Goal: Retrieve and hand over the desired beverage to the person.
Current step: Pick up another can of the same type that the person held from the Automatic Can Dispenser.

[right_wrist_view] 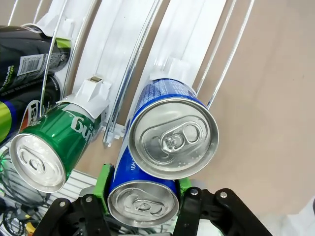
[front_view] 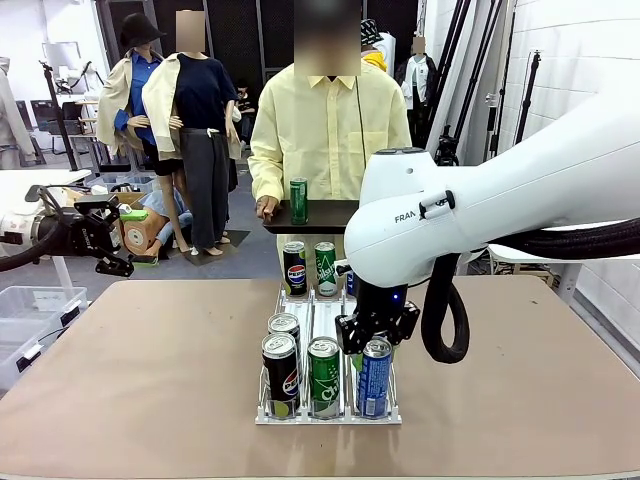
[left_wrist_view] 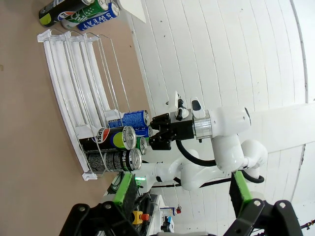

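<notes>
A: Where's the right gripper (front_view: 372,345)?
B: Down at the near right lane of the white can rack (front_view: 300,310), its green pads (right_wrist_view: 104,181) pinching a blue can (right_wrist_view: 142,196), with another blue can (right_wrist_view: 172,130) right beside it.

A: And the left gripper (front_view: 118,262)?
B: Spread wide, hanging off the table's left edge, holding nothing.

A: The person (front_view: 325,125)?
B: Standing at the far side, holding a dark tray (front_view: 320,215) with a green can (front_view: 298,200) upright on it.
</notes>
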You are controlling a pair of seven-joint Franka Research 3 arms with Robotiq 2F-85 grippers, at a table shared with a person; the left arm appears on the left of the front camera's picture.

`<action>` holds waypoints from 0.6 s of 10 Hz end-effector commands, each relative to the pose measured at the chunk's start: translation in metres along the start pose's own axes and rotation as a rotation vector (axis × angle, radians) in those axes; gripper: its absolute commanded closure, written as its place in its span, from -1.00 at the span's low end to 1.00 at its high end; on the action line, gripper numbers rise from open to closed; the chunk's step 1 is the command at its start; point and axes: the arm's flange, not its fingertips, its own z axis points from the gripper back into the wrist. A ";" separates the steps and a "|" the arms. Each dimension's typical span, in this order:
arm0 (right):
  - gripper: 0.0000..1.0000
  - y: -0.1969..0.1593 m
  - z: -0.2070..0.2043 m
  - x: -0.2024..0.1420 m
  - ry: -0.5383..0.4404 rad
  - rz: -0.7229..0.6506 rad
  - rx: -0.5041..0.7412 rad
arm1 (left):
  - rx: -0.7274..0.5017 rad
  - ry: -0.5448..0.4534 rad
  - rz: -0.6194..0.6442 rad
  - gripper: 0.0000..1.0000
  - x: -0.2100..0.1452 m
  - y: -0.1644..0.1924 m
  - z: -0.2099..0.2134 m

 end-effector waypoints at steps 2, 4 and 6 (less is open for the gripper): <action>1.00 0.001 0.000 -0.001 -0.004 0.001 -0.001 | 0.000 -0.003 -0.003 -1.00 0.000 -0.001 0.001; 1.00 0.000 0.000 0.000 0.000 0.000 0.000 | 0.000 -0.003 -0.003 -1.00 0.000 -0.001 0.001; 1.00 -0.004 0.027 -0.005 0.032 0.012 -0.076 | 0.000 -0.003 -0.003 -1.00 0.000 -0.001 0.001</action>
